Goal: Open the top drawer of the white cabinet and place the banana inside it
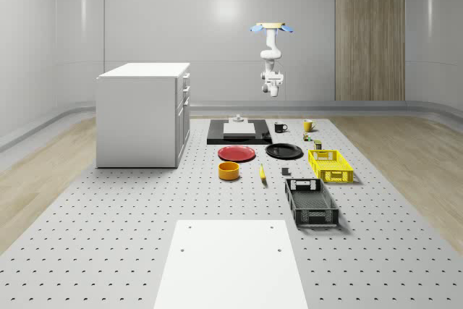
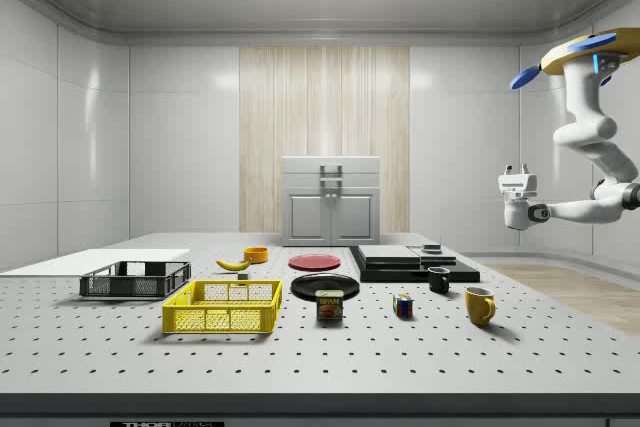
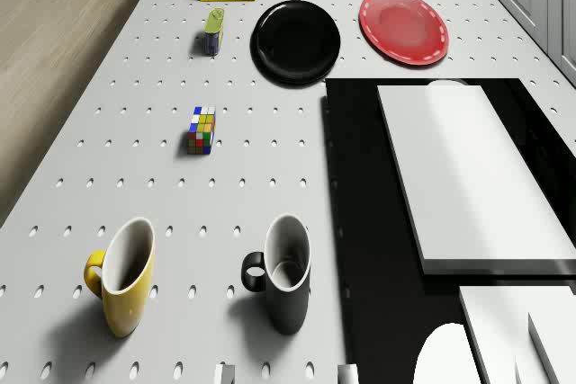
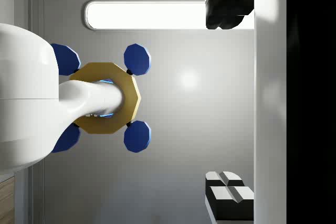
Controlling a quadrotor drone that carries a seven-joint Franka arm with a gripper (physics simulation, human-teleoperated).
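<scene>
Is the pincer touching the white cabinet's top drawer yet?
Apart. The whole-scene view shows the pincer hanging high in the air beneath the hovering drone, beyond the table's far end, with open space between it and the white cabinet.

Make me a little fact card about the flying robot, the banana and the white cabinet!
drone: hovers high over the table's far end
gripper: in the air, holding nothing
banana: lies on the table between the orange bowl and the yellow basket
white cabinet: on the table, drawers closed
job done: not yet
</scene>
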